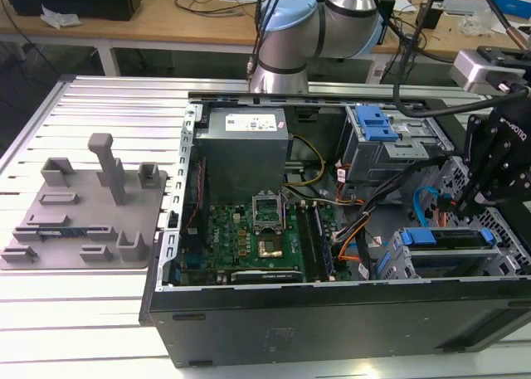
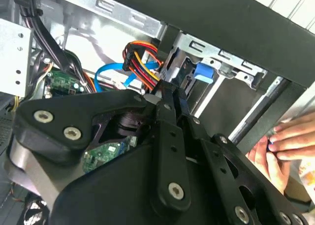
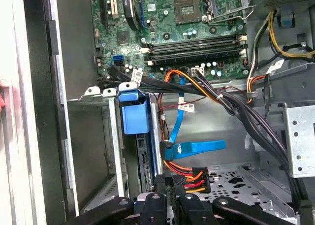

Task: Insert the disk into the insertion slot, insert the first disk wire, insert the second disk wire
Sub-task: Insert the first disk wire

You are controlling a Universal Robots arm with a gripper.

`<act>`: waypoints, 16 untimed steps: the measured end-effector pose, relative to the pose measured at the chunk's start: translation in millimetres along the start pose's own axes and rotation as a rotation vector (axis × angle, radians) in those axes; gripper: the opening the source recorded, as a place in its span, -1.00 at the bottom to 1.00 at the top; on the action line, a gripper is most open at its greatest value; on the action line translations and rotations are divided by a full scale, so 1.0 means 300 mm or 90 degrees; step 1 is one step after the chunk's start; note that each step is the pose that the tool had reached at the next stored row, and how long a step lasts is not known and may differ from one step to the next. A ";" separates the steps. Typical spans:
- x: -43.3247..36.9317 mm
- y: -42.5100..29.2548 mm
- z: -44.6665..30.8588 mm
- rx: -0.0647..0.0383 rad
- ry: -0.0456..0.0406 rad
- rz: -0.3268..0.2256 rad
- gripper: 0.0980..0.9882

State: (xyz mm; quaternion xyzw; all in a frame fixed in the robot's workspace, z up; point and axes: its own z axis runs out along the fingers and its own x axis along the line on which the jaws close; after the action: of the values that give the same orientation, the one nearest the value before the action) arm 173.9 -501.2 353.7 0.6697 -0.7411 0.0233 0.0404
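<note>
The hand (image 3: 173, 185) has its fingers pressed close, right at the black plug (image 3: 196, 179) of orange, red and yellow wires, though I cannot tell whether they grip it. Just beyond, the blue-framed disk (image 3: 134, 117) sits inside the insertion slot (image 3: 114, 146). Farther off lies the motherboard (image 3: 187, 33), its print unreadable.

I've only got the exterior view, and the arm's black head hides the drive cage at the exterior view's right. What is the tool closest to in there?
Observer: In the first wrist view the tool sits right at a black power connector with orange, red and yellow wires. I cannot tell whether it grips it.
Operator: Okay. Is anything else near the computer that I should know about?
Observer: Yes. In the second wrist view a person's hand is just past the outer edge of the computer case, close to where the tool is working.
</note>
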 end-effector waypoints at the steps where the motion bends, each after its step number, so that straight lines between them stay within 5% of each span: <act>1: 0.000 0.000 0.000 0.000 -0.0001 0.000 -0.85; 7: 0.001 0.014 0.002 0.012 -0.0005 0.001 -0.85; 16: 0.006 0.018 0.002 0.015 -0.0004 -0.008 -0.85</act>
State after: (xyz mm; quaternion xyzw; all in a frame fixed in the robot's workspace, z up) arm 168.5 -502.6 353.3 0.6748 -0.7366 0.0317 0.0323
